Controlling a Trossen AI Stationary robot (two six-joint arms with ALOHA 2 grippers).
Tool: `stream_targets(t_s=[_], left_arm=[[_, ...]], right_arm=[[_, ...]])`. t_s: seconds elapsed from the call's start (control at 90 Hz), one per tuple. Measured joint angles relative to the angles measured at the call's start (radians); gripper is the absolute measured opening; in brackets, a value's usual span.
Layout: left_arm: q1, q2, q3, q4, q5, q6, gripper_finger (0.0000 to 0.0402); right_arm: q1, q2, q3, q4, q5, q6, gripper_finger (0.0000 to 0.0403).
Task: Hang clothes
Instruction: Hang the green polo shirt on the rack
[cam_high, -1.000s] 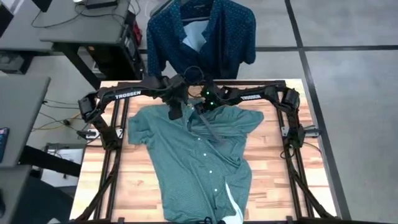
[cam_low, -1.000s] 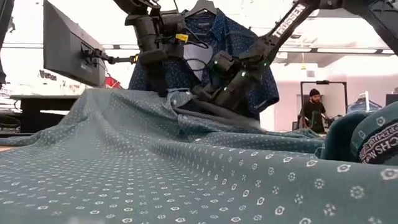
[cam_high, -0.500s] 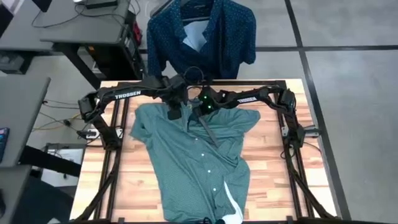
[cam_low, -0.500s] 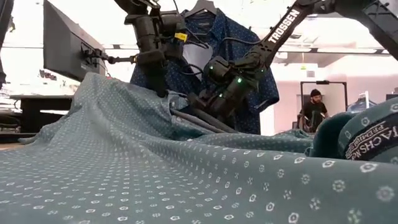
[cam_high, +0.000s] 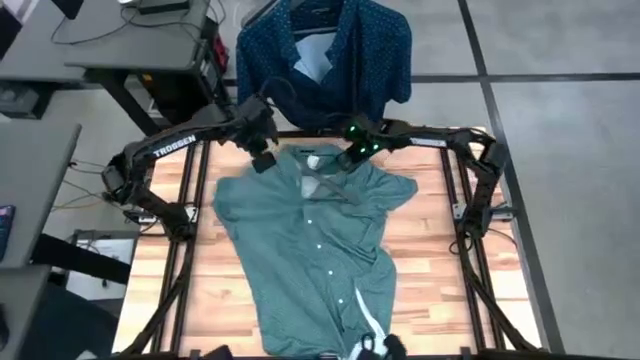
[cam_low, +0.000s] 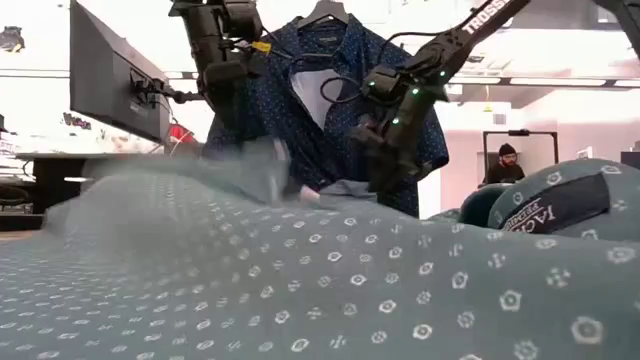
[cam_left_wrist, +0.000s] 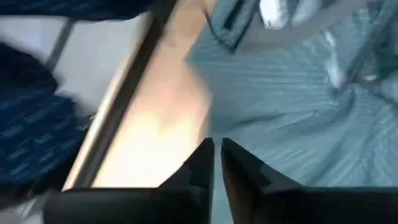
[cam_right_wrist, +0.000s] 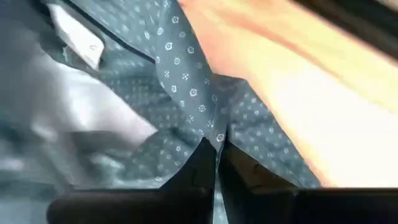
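Teal shirt (cam_high: 310, 235) flat on table (cam_high: 440, 260); right pincer (cam_right_wrist: 216, 155) pinches collar edge (left pincer (cam_left_wrist: 216, 163) closed, empty).

Teal-green shirt (cam_high: 305, 250): small pale geometric dots all over, white buttons down the front, white label inside collar. Spread over a light wood-grain bench (cam_high: 435, 270).

Navy shirt (cam_high: 330, 55): tiny white dots, pale lining at the open neck; hangs past the bench's far edge.

Both arms dark, near black, with white "TROSSEN" lettering. Green light glowing near right gripper (cam_high: 340, 166). Left gripper (cam_high: 266, 160) black.

Bench frame (cam_high: 478, 280) black. Floor grey, dark seams.
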Motion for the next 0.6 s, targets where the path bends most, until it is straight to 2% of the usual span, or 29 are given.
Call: stream_targets(t_s=[0.222,0.356,0.467,0.6], left_arm=[[0.039,0.0,0.0,0.044,-0.006,-0.018,0.0004],[0.036,0.0,0.0,0.089,0.134,0.008,0.0002],[0.032,0.0,-0.021,0.199,0.224,0.003,0.0],[0.052,0.042,-0.057,0.22,0.323,-0.055,0.0021]], right_arm=[[-0.042,-0.047,0.0,-0.033,0.008,-0.031,0.0],[-0.038,-0.044,0.0,-0.04,-0.001,-0.034,0.0],[-0.032,-0.043,0.0,-0.043,-0.005,-0.041,0.0],[-0.035,-0.043,0.0,-0.051,-0.011,-0.058,0.0]])
